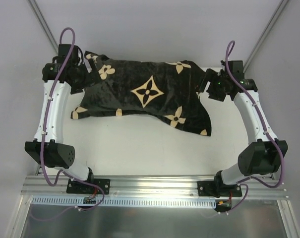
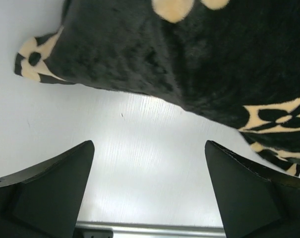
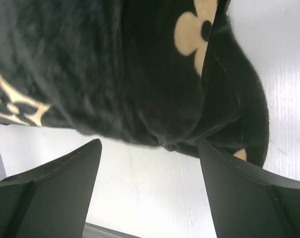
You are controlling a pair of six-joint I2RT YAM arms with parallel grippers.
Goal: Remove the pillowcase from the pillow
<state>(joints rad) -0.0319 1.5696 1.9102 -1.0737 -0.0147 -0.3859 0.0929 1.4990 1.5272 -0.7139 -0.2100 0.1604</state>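
The pillowcase [image 1: 145,94], black velvety fabric with tan flower and star motifs, lies spread across the far half of the white table [image 1: 140,148]. No part of the pillow shows in any view. My left gripper [image 1: 85,75] is at the pillowcase's left end. In the left wrist view it [image 2: 149,148] stands open over bare table, just short of the fabric's edge [image 2: 154,64]. My right gripper [image 1: 208,85] is at the right end. In the right wrist view it [image 3: 150,146] is open too, with the dark fabric [image 3: 140,74] bunched right in front of its fingertips and nothing between them.
An aluminium rail [image 1: 154,186] carrying both arm bases runs along the table's near edge. Grey walls and slanted frame poles [image 1: 43,22] close in the back corners. The pillowcase's lower right corner [image 1: 202,126] drapes toward the table's middle.
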